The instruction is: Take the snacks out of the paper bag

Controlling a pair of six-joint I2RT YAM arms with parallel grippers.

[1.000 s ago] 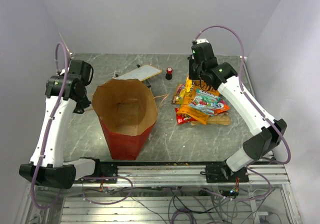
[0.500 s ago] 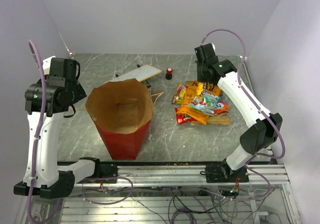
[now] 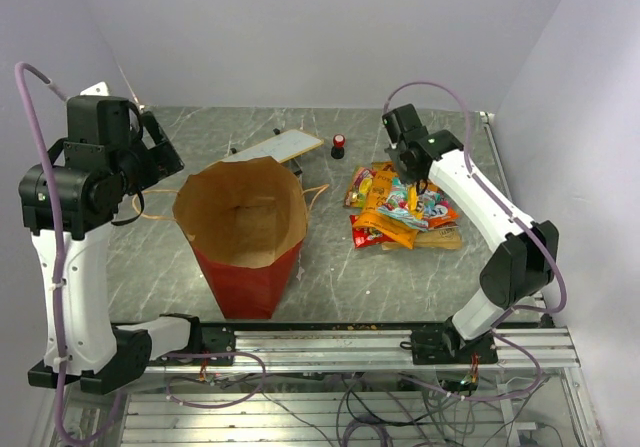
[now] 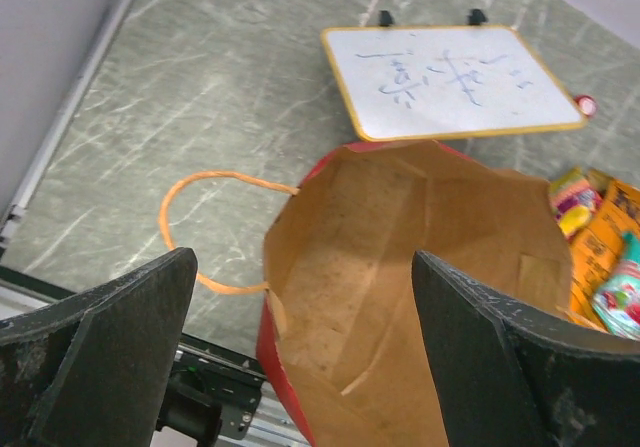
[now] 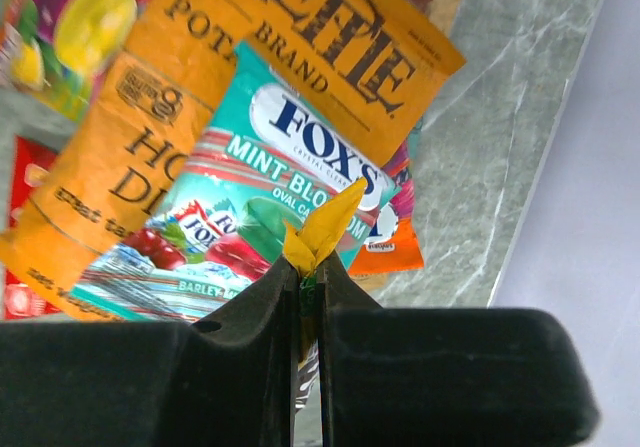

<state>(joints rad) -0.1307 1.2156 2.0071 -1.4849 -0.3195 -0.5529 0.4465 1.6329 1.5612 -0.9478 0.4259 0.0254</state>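
R gripper (image 5: 310, 279) pinching yellow packet (image 5: 322, 229); L gripper (image 4: 303, 267) wide open, near paper bag (image 4: 420, 217)

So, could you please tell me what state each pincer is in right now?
Left pincer: open, holding nothing.
Right pincer: closed on a yellow snack packet.

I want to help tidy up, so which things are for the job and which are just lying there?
For the job: bag; snacks; yellow packet pinched in the right hand.
Just lying about: whiteboard; red-and-black cylinder.
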